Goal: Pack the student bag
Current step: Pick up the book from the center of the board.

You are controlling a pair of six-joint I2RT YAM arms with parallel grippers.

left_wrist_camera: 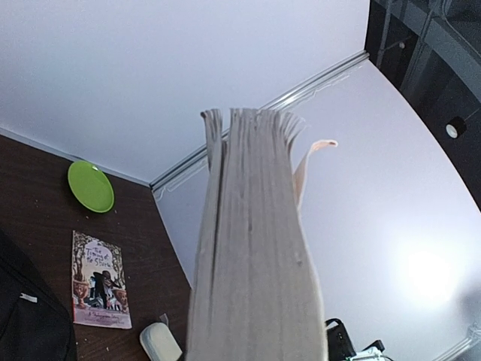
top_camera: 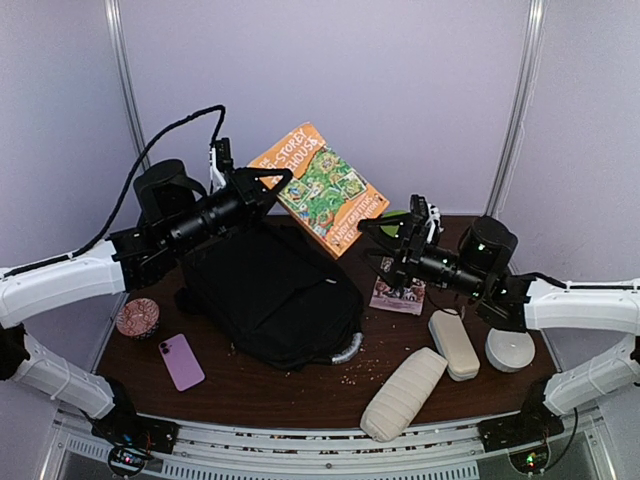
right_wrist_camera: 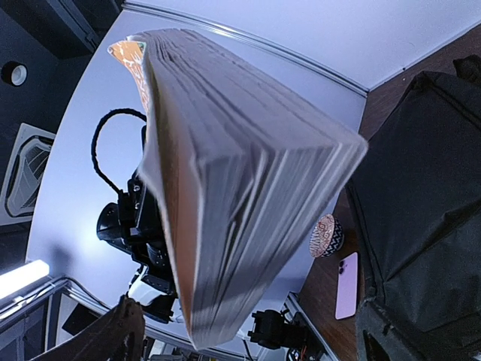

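The student bag (top_camera: 270, 290) is a black backpack lying flat mid-table; its fabric also shows in the right wrist view (right_wrist_camera: 421, 203). An orange picture book (top_camera: 325, 190) hangs tilted in the air above the bag's far end. My left gripper (top_camera: 281, 186) is shut on the book's left edge; the left wrist view shows the page block (left_wrist_camera: 252, 248), and the fingers are hidden. My right gripper (top_camera: 378, 228) is open at the book's lower right corner. In the right wrist view the pages (right_wrist_camera: 233, 188) sit between its fingers (right_wrist_camera: 120, 331).
A paperback (top_camera: 398, 292) lies right of the bag, with a green plate (left_wrist_camera: 90, 186) behind it. Two beige cases (top_camera: 453, 343) (top_camera: 404, 392) and a white round object (top_camera: 510, 350) sit front right. A patterned bowl (top_camera: 137, 318) and purple phone (top_camera: 181, 361) sit front left.
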